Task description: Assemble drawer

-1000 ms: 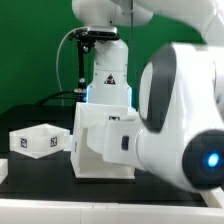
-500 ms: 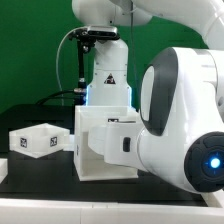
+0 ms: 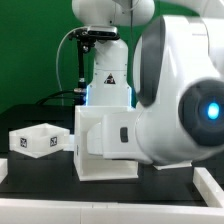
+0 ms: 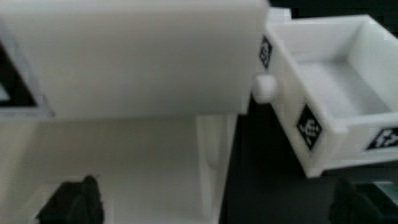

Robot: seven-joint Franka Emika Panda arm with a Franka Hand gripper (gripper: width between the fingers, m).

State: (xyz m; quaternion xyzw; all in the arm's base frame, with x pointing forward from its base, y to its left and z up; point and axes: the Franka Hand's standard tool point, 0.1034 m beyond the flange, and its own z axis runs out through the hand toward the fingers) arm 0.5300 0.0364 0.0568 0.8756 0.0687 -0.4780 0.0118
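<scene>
The drawer point(image 3: 40, 140) is a small shallow white open-topped box with black-and-white tags, lying on the black table just right of the housing in the exterior view, mostly hidden by my arm. It shows in the wrist view point(image 4: 338, 80), close beside the large white cube housing point(image 4: 134, 60) but apart from it. The housing point(image 3: 100, 145) stands mid-table. My gripper point(image 4: 217, 205) is open wide and empty above the housing's edge nearest the drawer. One dark fingertip point(image 4: 75, 200) is over the white housing. The other is over the dark gap by the drawer. In the exterior view my arm hides the gripper.
My arm's large white link point(image 3: 175, 90), with a blue light, fills the exterior view's right and covers part of the housing. The white robot base column point(image 3: 105, 70) with a cable stands behind. A small white knob point(image 4: 263, 87) juts from the drawer toward the housing.
My arm's big link has swung up and toward the exterior view's left, covering more of the scene; its blue light has risen. The box at the left and the housing have not moved.
</scene>
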